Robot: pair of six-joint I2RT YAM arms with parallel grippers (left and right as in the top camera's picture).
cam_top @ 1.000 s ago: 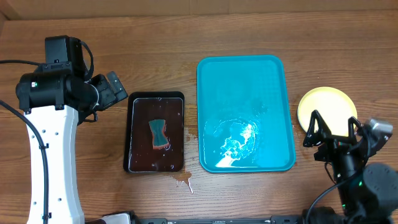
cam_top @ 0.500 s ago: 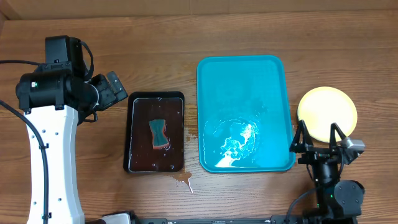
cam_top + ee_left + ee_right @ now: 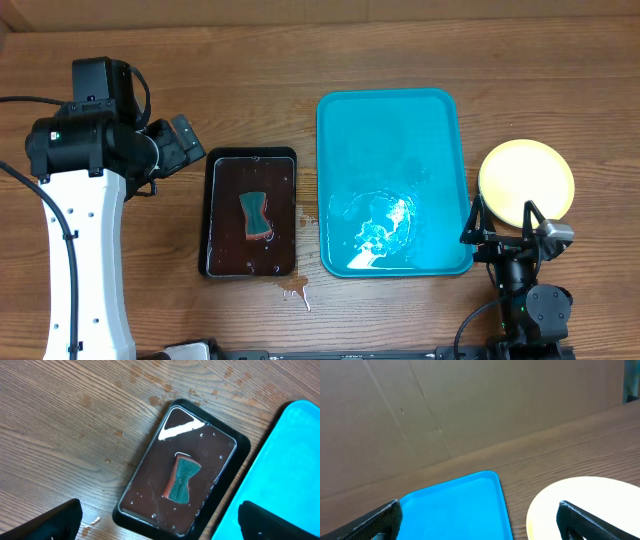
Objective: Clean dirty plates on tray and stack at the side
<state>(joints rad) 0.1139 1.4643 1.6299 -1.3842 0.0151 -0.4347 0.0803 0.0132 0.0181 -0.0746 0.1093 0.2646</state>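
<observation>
Round pale yellow plastic plate [image 3: 527, 180] sits on the wooden table [image 3: 400, 50] just right of the large teal rectangular plastic tray [image 3: 322, 150], clear of its raised rim. You see only the top plate; whether more lie under it cannot be told. The teal tray holds no plates, only a puddle of water [image 3: 378, 228] in its near half. Judgement: the task looks done or nearly done, with nothing on the tray to wipe and the plate already at the side.

Left of the teal tray, close beside it, is a small black rectangular tray [image 3: 212, 215] with a green sponge [image 3: 256, 214] lying in brownish water. A small spill [image 3: 295, 292] marks the wood off the teal tray's near-left corner.

Right gripper [image 3: 503, 215] hangs off the teal tray's near-right corner, just at the plate's near edge, fingers spread wide, nothing between them. Left gripper [image 3: 190, 145] is well left of the teal tray, past the black tray's far-left corner, also spread and empty.

For room, you have bare wood all along the teal tray's far side and right of the plate. The tight spots are the narrow gap between the two trays and the gap between the tray rim and the plate.
</observation>
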